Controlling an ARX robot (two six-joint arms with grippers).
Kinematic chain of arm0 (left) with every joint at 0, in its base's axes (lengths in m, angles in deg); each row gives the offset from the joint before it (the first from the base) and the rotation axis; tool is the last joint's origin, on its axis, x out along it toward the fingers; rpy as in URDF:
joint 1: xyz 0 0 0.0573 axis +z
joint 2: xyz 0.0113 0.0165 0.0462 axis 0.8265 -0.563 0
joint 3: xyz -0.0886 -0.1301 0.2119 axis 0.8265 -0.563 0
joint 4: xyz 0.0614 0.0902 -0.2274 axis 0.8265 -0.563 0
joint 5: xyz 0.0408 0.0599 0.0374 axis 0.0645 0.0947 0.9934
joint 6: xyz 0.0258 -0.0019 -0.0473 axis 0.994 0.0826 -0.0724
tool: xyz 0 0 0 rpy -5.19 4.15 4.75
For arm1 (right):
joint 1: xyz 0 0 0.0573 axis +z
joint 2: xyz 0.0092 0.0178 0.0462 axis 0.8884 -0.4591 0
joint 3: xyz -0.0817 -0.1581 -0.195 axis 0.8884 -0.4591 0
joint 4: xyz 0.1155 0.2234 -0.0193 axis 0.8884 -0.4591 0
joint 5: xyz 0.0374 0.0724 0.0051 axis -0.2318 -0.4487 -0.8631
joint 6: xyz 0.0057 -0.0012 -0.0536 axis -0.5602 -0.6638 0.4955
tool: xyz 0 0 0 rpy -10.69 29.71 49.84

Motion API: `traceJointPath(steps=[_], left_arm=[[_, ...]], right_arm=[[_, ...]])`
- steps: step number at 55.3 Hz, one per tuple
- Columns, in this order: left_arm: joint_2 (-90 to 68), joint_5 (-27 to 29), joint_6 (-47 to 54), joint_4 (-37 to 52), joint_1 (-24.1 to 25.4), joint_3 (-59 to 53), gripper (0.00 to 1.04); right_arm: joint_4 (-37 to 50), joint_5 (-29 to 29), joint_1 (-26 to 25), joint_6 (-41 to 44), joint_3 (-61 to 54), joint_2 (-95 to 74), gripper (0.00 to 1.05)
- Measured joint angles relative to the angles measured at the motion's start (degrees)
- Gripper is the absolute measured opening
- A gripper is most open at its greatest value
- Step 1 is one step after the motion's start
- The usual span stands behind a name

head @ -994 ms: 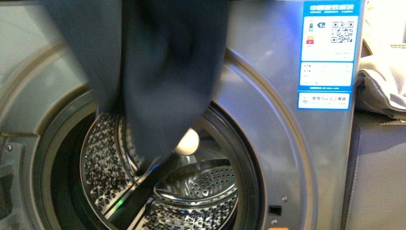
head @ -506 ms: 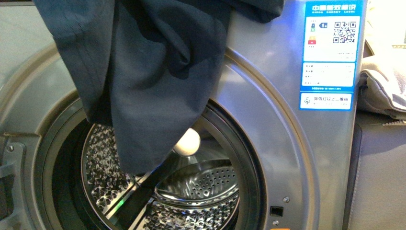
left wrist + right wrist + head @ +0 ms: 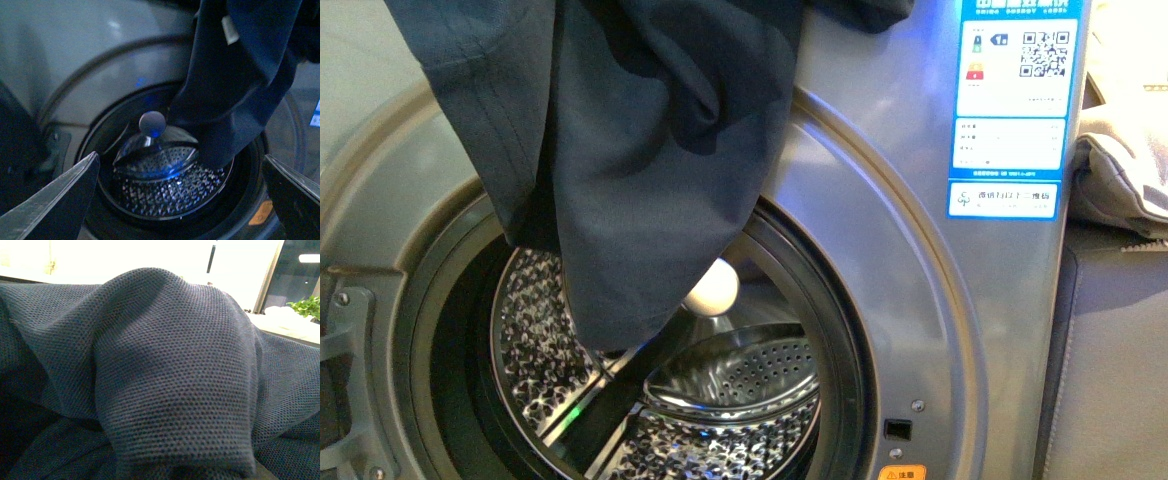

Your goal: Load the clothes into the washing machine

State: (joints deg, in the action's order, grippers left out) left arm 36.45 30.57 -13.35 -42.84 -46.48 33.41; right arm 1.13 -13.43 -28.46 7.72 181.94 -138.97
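Clothes (image 3: 650, 150) hang long-axis vertical over the mouth of the washing machine (image 3: 880, 260); left gripper (image 3: 180, 156) gapes wide, facing it; right gripper cloth-hidden, state untellable

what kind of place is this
Likely a laundry corner: a front-loading washing machine with its energy label, a navy garment hanging over the open drum, and pale cloth piled beside it.

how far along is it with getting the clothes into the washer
Done: the washing machine stands open, and the clothes are raised in front of it. In hand: they hang over the porthole, lower end just at the mouth of the drum, nothing lying inside yet. The left gripper is open and empty. Left: feed the fabric in and let go.
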Motion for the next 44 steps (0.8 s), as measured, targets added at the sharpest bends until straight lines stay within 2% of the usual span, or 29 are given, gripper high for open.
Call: traceJointPath(steps=[11,25,35,44], left_arm=[[-13.2,-2.9,0.8,8.8,-1.9,12.0,0.98],[-28.3,-10.1,1.6,16.0,-10.9,25.6,0.98],[-36.3,-9.6,3.1,19.2,-15.9,30.3,0.98],[-45.4,-2.3,7.5,19.2,-19.6,35.9,0.98]], right_arm=[[0.0,0.0,0.0,0.0,0.0,0.0,0.12],[0.0,0.0,0.0,0.0,0.0,0.0,0.12],[0.0,0.0,0.0,0.0,0.0,0.0,0.12],[0.0,0.0,0.0,0.0,0.0,0.0,0.12]])
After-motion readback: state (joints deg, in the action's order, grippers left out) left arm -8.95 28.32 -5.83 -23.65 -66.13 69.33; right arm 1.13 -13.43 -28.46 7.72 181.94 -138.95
